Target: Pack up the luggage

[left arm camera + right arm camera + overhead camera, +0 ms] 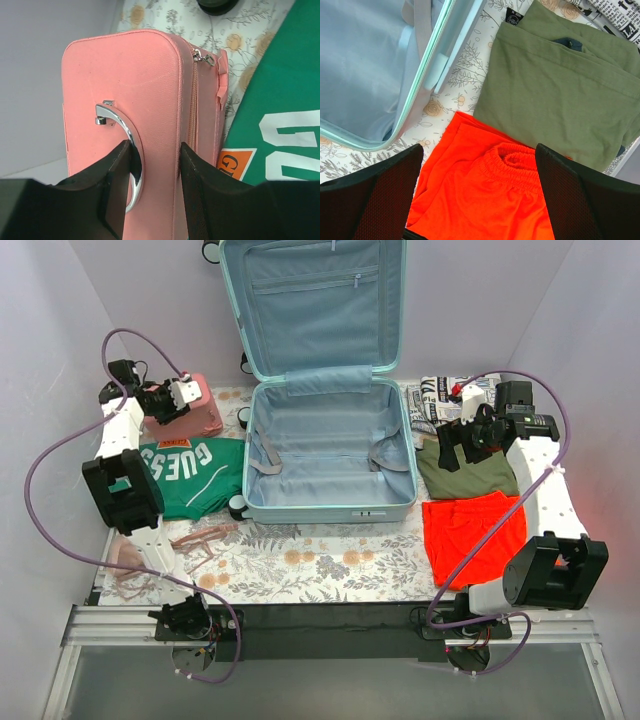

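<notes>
We take this as the first packing step: the luggage (pixel 320 508) lies empty in the middle of the counter (pixel 330 560), between the two arms. The left tool (pixel 155 155) is pinching a pink zip case (pixel 125 70), one finger by its chrome handle (pixel 131 145) and the other along the zipper edge. The right tool (pixel 477 150) hangs with its fingers spread wide above the orange shorts (pixel 485 200), beside an olive garment (pixel 560 85).

The next move, as we judge it, calls for lifting the case clear of the green Guess shirt (pixel 195 475), carrying it back toward the far-left corner, still outside the luggage.

The luggage's tub faces up and its lid stands at the far side. Its wheels are on the left, so we read its long axis as running left to right.
</notes>
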